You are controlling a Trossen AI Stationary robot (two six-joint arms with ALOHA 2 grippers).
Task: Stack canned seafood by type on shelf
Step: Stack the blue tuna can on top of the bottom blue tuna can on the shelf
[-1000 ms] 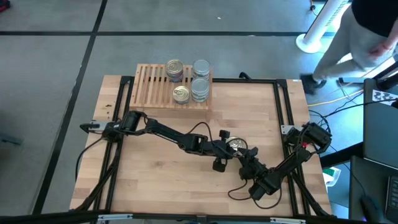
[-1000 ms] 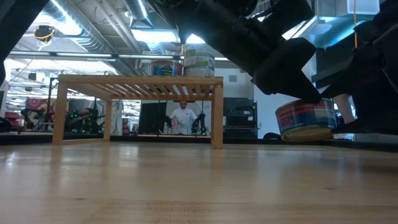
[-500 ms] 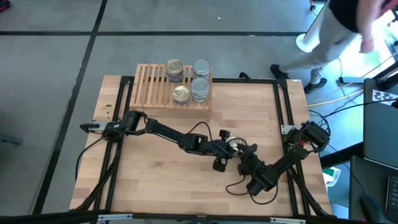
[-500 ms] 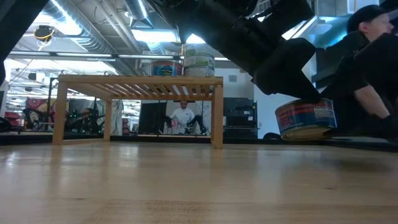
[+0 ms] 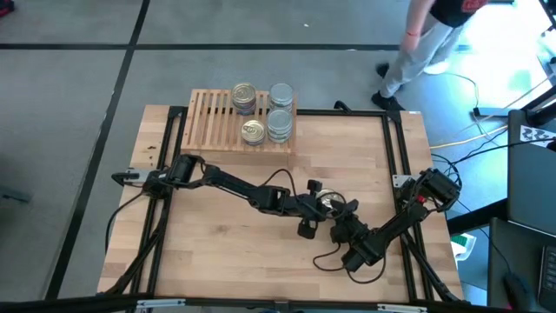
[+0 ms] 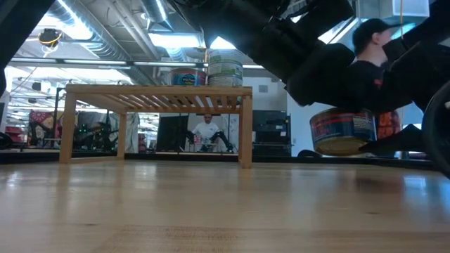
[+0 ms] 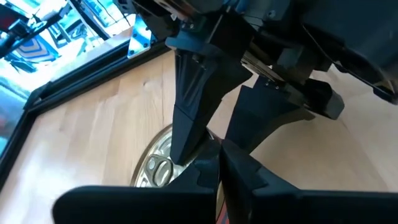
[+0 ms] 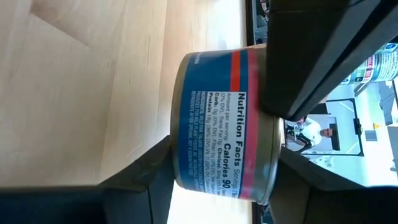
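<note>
I see the table carrying the shelf at its far edge, left of centre. The shelf holds four stacks of tins at its right end: two gold-lidded stacks and two silver-lidded stacks.

Near the table's middle, toward its right edge, a blue-and-red can hangs clear of the wood. The left gripper is clamped shut on the can's rim, its fingers pinching a thin lip. The right gripper sits around the can's sides, jaws partly spread; I cannot tell whether it bears on the can.

My worry is the handover. That rim pinch looks slight, so if the right jaws nudge the can unevenly, it could twist free and drop, or roll toward the table's right edge.
</note>
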